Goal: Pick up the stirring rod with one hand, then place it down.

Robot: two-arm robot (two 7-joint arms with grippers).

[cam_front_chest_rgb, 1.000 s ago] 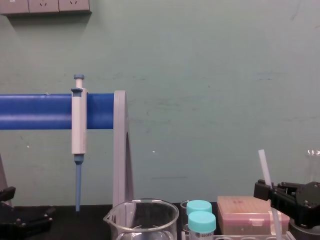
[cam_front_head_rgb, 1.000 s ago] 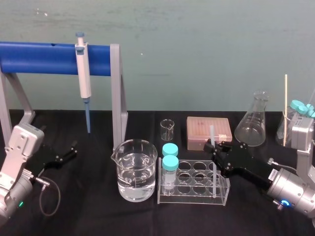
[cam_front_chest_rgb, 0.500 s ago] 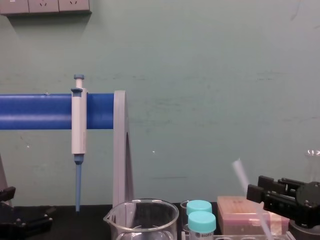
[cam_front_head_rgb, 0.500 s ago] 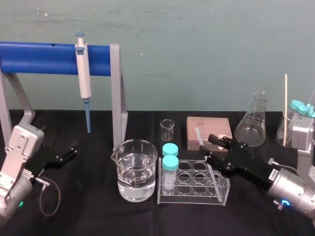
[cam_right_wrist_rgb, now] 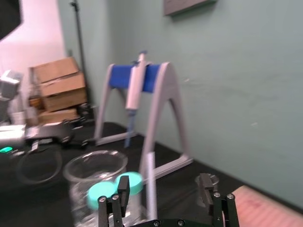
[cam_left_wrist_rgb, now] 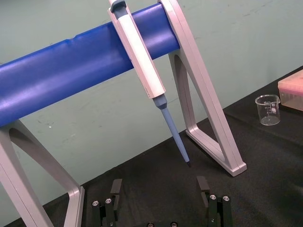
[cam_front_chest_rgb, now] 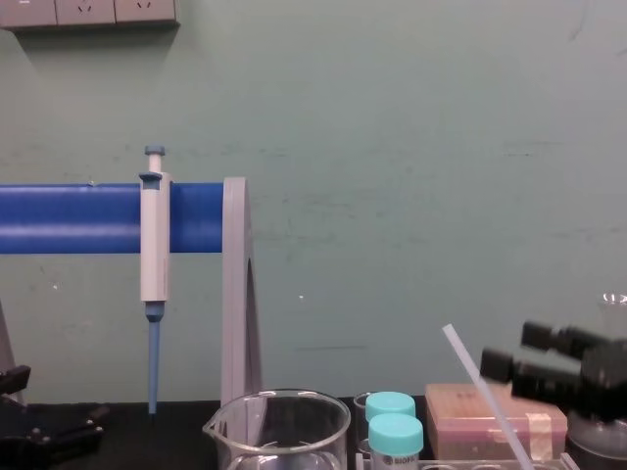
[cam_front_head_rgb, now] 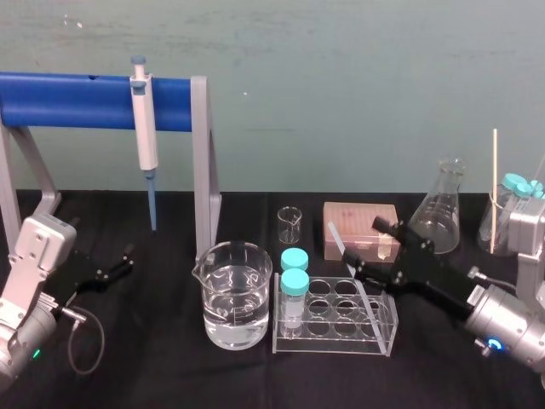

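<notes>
The right gripper [cam_front_head_rgb: 368, 247] is over the right end of the test tube rack [cam_front_head_rgb: 334, 339], its body rolled so that one finger sits higher and farther back than the other. Its jaws are spread wide. The stirring rod [cam_front_head_rgb: 339, 243] passes between them without being clamped. In the right wrist view the rod stands nearer one finger, with a visible gap on each side.

The rod leans steeply. Its lower end is down in a well at the rack's right end, and its upper end tips toward the robot's left and back, in front of the pink tip box [cam_front_head_rgb: 362, 223]. At the rack's left end stand two tubes with teal caps [cam_front_head_rgb: 295, 271], one behind the other.

Left of the rack is a large beaker [cam_front_head_rgb: 234, 248], about half full of clear liquid. A small beaker [cam_front_head_rgb: 289, 224] behind the rack looks empty, as does the Erlenmeyer flask [cam_front_head_rgb: 436, 217] farther right.

The left gripper [cam_front_head_rgb: 119, 262] is parked low over the tabletop [cam_front_head_rgb: 170, 375] at far left, its jaws wide apart and holding nothing. A pipette [cam_front_head_rgb: 145, 136] hangs from the blue stand [cam_front_head_rgb: 77, 100] behind it.
</notes>
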